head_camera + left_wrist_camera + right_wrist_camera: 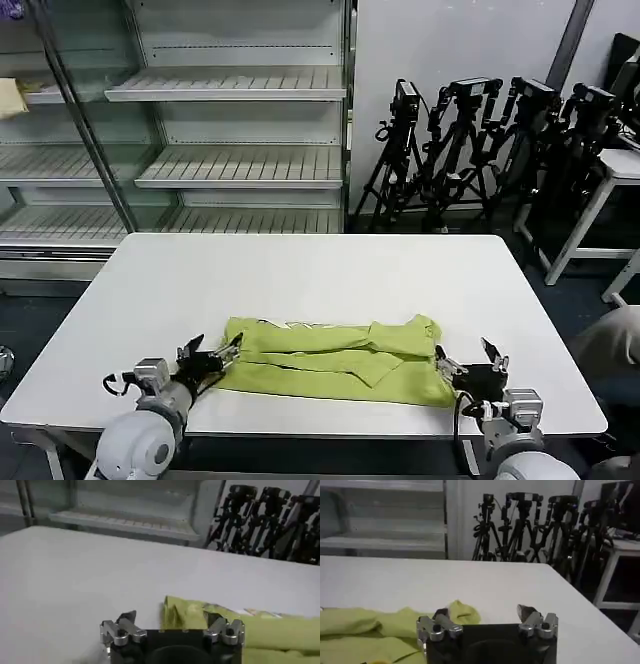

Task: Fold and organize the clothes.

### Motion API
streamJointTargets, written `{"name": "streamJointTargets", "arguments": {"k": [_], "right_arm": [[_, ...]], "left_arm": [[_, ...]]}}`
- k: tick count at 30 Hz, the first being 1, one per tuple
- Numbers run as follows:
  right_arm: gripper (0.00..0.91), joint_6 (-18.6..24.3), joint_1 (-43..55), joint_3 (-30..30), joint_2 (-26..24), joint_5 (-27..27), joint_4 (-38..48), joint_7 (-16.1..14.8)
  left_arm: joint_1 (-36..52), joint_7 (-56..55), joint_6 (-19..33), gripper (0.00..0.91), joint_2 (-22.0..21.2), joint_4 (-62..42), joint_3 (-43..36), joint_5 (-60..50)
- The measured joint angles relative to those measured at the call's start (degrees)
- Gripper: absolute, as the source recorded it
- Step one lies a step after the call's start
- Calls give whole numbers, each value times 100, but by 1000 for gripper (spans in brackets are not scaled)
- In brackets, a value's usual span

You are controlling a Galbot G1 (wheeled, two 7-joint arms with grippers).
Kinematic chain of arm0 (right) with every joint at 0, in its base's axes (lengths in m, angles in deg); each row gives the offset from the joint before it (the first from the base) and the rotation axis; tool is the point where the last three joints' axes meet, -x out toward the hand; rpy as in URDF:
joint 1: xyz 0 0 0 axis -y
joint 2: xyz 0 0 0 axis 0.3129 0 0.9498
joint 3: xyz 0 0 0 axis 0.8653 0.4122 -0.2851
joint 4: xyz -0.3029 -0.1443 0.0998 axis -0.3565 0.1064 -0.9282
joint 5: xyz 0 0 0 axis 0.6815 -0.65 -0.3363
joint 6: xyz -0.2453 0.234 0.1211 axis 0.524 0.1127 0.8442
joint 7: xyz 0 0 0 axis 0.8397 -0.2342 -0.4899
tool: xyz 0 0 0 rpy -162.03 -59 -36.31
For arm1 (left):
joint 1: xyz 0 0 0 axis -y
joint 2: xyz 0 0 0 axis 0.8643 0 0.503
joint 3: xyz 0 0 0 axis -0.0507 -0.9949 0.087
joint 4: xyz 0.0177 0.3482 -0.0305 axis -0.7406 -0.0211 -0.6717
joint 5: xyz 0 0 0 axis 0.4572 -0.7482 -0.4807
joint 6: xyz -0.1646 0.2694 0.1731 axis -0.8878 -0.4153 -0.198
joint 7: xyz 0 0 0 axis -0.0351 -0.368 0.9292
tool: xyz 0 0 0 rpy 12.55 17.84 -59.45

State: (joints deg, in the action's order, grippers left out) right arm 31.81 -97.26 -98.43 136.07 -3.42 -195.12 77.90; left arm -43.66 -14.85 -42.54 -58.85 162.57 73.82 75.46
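One lime yellow-green T-shirt (pixel 335 362) lies on the white table (pixel 300 280), folded into a long band running left to right, near the table's front edge. Top layer shows creases and an overlapping flap toward the right end; a sliver of pale inner fabric shows along the far edge.

Left gripper (pixel 212 356) sits low at the band's left end, fingers spread apart, tips just at the fabric's corner. Left wrist view: same gripper (pixel 172 625) open, the bunched shirt end (pixel 190 614) lying between and just beyond the fingers; whether the tips touch cloth cannot be told.

Right gripper (pixel 470 358) at the band's right end, fingers also parted, nothing held. Right wrist view: gripper (pixel 485 617) open over bare tabletop, one finger beside the shirt's rumpled corner (pixel 462 612), the other well clear of it.

Behind the table: empty slatted shelving (pixel 240 160) on the left, a row of black tripods (pixel 480 150) against the wall on the right.
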Motion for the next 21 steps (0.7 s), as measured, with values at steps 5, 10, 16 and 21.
{"name": "streamJointTargets", "arguments": {"k": [5, 10, 16, 21], "right_arm": [[907, 7, -102, -85, 8, 4, -82, 6], [907, 8, -194, -159, -1, 3, -167, 11], [907, 8, -271, -229, -14, -1, -244, 12], [907, 8, -304, -235, 17, 2, -252, 15]], "left_arm": [[-33, -22, -3, 20, -61, -51, -82, -36], [-69, 50, 58, 20, -144, -101, -170, -74], [-22, 122, 99, 20, -246, -208, -306, -194], [-5, 144, 113, 20, -251, -254, -357, -271]]}}
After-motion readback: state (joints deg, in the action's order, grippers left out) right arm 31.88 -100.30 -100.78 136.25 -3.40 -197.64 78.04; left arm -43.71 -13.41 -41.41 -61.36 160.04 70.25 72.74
